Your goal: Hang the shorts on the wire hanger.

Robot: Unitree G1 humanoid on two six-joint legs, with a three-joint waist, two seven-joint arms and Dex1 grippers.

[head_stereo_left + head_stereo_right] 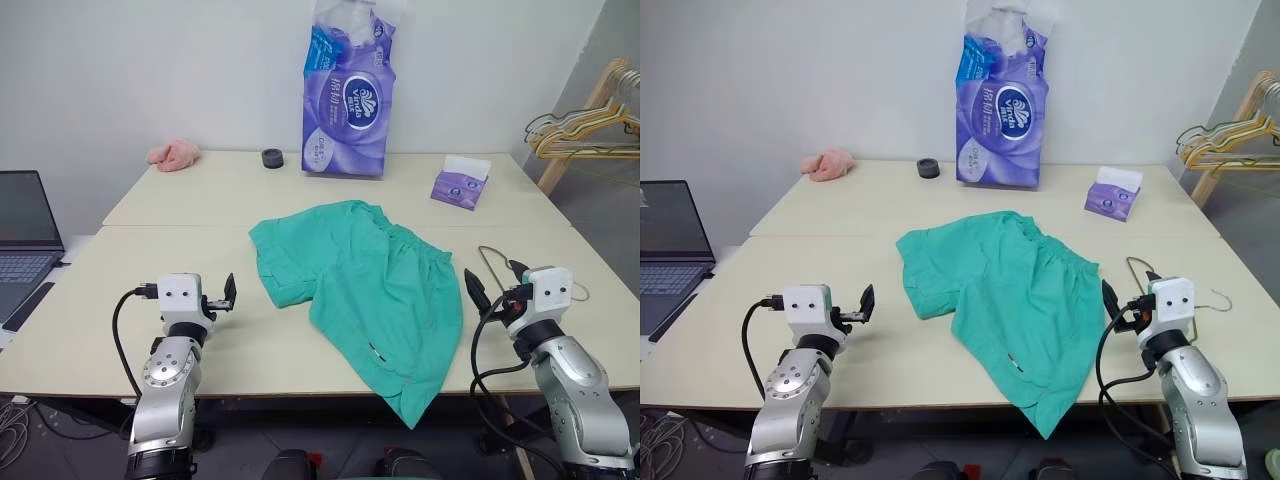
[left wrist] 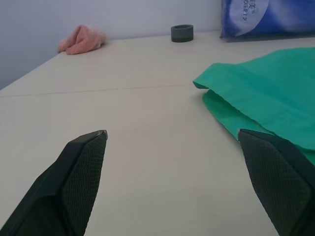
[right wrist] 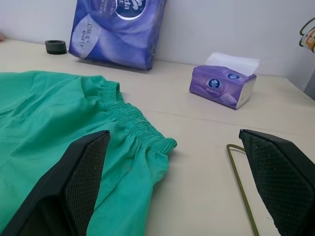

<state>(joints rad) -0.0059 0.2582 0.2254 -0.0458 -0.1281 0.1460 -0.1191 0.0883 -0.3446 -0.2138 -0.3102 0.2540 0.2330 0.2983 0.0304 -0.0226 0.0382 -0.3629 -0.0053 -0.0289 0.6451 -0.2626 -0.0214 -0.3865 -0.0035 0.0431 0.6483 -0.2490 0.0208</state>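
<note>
The left gripper (image 2: 172, 182) is held low over the table (image 1: 150, 330) with its two black fingers spread wide and nothing between them, and the shorts (image 1: 365, 290) are seen lying flat just ahead of it and off to its right. The right gripper (image 3: 189, 182) is spread wide and empty too, with the shorts on its left and the wire hanger (image 3: 241, 189) flat on the table close in front of it. Farther off, a purple tissue box (image 3: 222, 84) and a big purple pack (image 1: 345, 100) are seen.
</note>
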